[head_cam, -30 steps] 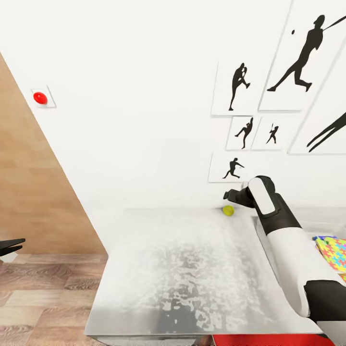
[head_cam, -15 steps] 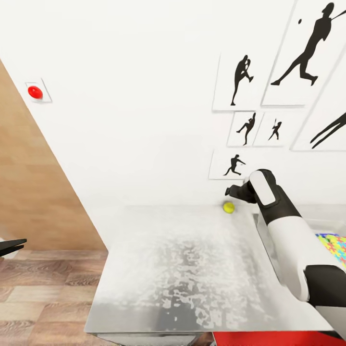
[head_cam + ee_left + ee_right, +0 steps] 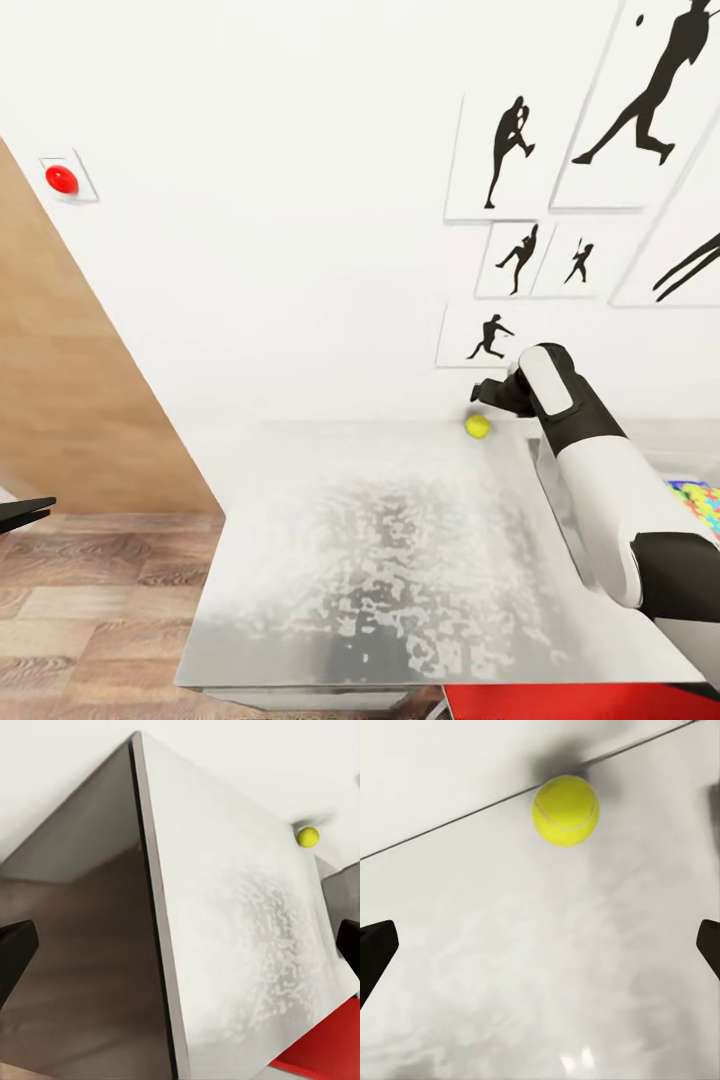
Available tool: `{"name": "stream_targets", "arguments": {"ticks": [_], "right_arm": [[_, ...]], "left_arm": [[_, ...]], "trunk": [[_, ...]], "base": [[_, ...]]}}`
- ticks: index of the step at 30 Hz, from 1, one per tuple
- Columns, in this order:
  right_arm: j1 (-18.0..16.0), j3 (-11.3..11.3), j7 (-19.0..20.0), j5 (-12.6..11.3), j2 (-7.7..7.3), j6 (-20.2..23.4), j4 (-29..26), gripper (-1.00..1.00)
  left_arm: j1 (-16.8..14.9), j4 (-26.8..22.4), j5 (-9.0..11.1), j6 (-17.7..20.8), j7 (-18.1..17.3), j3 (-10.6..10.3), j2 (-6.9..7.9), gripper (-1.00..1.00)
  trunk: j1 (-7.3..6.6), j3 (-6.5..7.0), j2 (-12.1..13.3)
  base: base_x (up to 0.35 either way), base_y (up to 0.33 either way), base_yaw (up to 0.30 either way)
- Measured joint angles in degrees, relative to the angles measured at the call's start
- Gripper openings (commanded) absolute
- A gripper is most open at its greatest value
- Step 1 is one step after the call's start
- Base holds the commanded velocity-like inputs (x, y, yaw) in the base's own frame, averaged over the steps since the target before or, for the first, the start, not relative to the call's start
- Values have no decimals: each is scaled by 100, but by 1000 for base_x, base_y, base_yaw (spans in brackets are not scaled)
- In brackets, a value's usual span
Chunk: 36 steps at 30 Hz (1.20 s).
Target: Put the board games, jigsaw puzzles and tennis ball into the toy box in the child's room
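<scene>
Off at the far left, the left gripper point(image 3: 22, 512) idles low, fingers wide. Across the bench point(image 3: 400, 560), the tennis ball point(image 3: 477, 426) sits against the back wall; the right gripper point(image 3: 487, 392) hovers just above, fingers spread. Next, I'd judge: descend, straddle, clamp.

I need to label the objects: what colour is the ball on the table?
Yellow-green, with a faint seam; the tennis ball shows best in the right wrist view.

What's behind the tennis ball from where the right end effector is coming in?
Directly behind the tennis ball is the table back edge, then bare white wall. The ball's far side and underside are hidden.
</scene>
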Motion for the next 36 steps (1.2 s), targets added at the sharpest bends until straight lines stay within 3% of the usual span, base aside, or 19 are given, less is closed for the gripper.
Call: {"name": "stream_targets", "arguments": {"ticks": [18, 26, 36], "right_arm": [[-310, 46, 14, 90, -9, -475, 575, 100], [-350, 55, 62, 476, -10, -815, 708, 100], [-365, 49, 80, 863, -10, -922, 756, 100]], "left_arm": [[0, 0, 0, -1, 0, 0, -6, 100], [0, 0, 0, -1, 0, -1, -8, 100], [0, 0, 0, -6, 0, 0, -9, 100]], "trunk": [[0, -169, 0], [0, -244, 0], [0, -338, 0]], "base": [[0, 0, 0], [0, 0, 0], [0, 0, 0]]}}
